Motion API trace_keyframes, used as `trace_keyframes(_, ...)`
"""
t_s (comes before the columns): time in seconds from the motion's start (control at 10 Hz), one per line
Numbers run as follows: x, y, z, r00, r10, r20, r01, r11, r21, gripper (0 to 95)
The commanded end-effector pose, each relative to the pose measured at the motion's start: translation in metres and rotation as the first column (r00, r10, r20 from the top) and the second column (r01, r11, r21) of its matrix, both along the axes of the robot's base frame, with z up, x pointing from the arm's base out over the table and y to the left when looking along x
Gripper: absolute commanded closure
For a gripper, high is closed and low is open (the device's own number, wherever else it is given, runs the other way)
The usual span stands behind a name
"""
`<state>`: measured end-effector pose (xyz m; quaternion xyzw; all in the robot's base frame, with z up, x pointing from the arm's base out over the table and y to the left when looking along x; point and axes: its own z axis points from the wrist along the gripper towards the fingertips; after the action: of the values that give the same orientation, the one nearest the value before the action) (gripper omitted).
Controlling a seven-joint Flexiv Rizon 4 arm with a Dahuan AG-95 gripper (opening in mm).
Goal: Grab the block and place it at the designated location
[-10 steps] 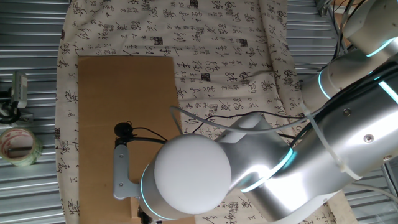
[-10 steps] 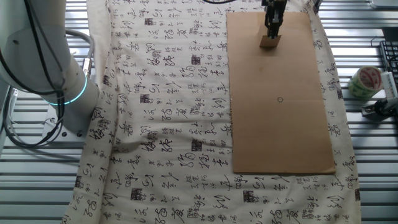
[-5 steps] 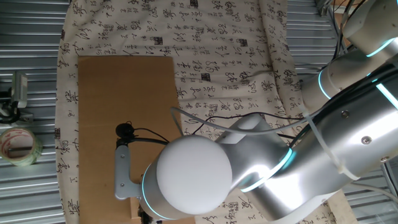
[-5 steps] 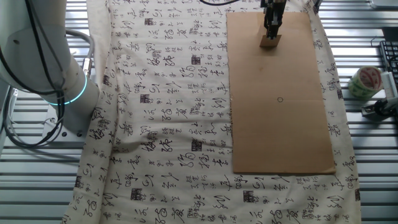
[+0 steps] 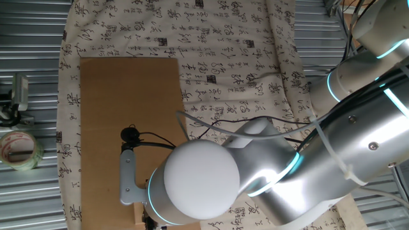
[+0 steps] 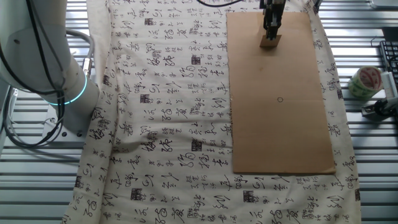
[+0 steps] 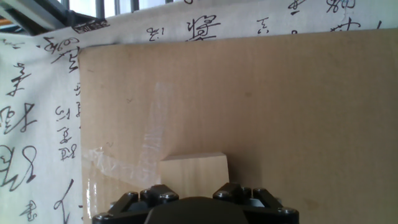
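The block (image 6: 269, 43), a pale tan wooden cube, rests on the brown cardboard sheet (image 6: 280, 137) near its far end. My gripper (image 6: 272, 32) stands straight over it, with the fingers down at the block's sides. In the hand view the block (image 7: 194, 169) sits low in the middle, its lower part hidden behind the dark gripper body (image 7: 196, 208). The jaws look open, one on each side of the block. The designated location (image 6: 280, 99) is a tiny black circle further along the cardboard. In one fixed view the arm (image 5: 255, 172) hides the block and the gripper.
The cardboard lies on a white cloth printed with black characters (image 6: 168, 112). A tape roll (image 6: 364, 81) sits off the cloth on the metal slats, also seen in both fixed views (image 5: 19, 150). Clear tape (image 7: 149, 149) marks the cardboard beside the block.
The arm has shifted very slightly in one fixed view. The block has stayed where it was on the cardboard.
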<state>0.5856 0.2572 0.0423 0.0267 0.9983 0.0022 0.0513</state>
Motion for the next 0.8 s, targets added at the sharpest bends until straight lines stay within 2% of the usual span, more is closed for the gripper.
trace_keyframes(0.1,-0.0004,-0.0005,-0.0008,1.0,0.003,0.001,-0.003,1.0,-0.003,38.0)
trace_keyframes(0.7,-0.0011,-0.0009,-0.0038,1.0,0.001,0.003,-0.001,1.0,0.002,38.0)
trace_keyframes(0.8,-0.0011,-0.0009,-0.0038,1.0,-0.003,0.001,0.003,1.0,0.003,57.0)
